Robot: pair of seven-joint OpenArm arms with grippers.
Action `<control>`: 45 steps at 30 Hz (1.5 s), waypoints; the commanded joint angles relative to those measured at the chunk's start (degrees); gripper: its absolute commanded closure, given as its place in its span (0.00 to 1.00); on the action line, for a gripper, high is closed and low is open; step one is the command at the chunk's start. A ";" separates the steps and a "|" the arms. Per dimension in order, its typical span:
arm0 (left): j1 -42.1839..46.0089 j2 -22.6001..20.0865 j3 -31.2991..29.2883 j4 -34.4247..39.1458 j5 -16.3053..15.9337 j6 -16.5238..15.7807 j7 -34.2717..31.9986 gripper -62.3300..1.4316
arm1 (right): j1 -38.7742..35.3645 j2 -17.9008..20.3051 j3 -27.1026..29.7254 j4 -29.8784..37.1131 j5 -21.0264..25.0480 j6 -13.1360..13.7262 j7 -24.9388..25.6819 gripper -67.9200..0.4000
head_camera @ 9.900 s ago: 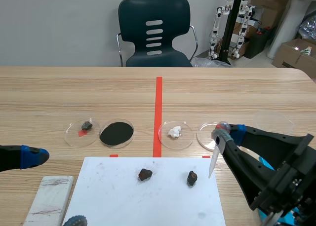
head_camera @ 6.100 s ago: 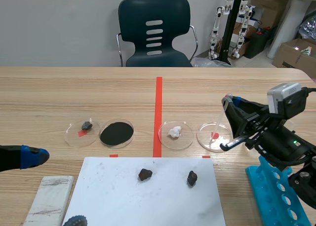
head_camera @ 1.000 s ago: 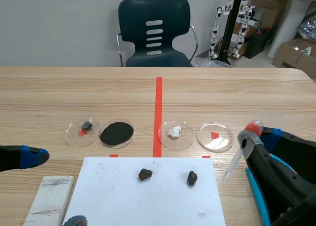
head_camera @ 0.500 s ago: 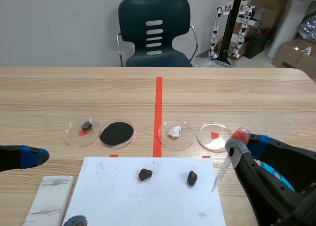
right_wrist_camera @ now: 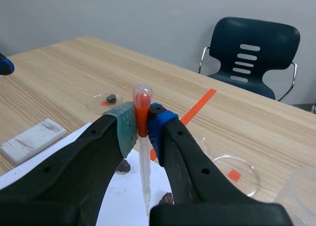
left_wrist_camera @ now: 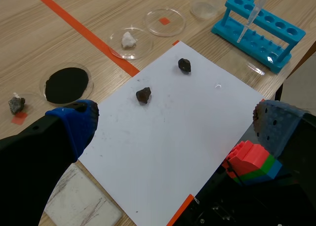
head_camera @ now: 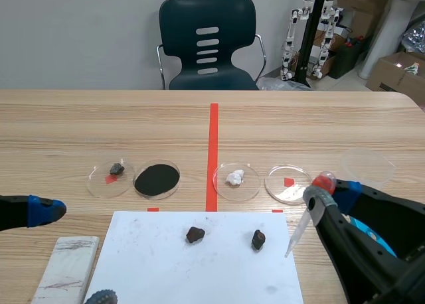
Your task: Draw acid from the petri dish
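Pipette (head_camera: 299, 228) held in right gripper (head_camera: 327, 192); tip slants down-left

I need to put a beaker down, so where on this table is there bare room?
The widest bare patch is the table beyond the row of four petri dishes, either side of the red tape. The paper sheet is bare nearer than its two rocks. Crowded: the dish row and around the right gripper holding the pipette.

Grey wall (head_camera: 80, 32); dark chair (head_camera: 208, 42) behind wooden table (head_camera: 99, 125); cardboard boxes (head_camera: 398, 72) far right.
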 commanded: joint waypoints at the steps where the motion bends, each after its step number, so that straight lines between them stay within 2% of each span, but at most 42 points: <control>1: 0.09 0.13 -0.13 0.39 -0.59 0.07 -0.83 0.00 | 0.04 0.59 0.07 0.96 0.85 0.00 0.61 0.90; 45: 0.09 0.13 -0.13 0.39 -0.59 0.07 -0.83 0.00 | 0.04 0.61 0.13 0.96 0.83 0.00 -0.24 0.90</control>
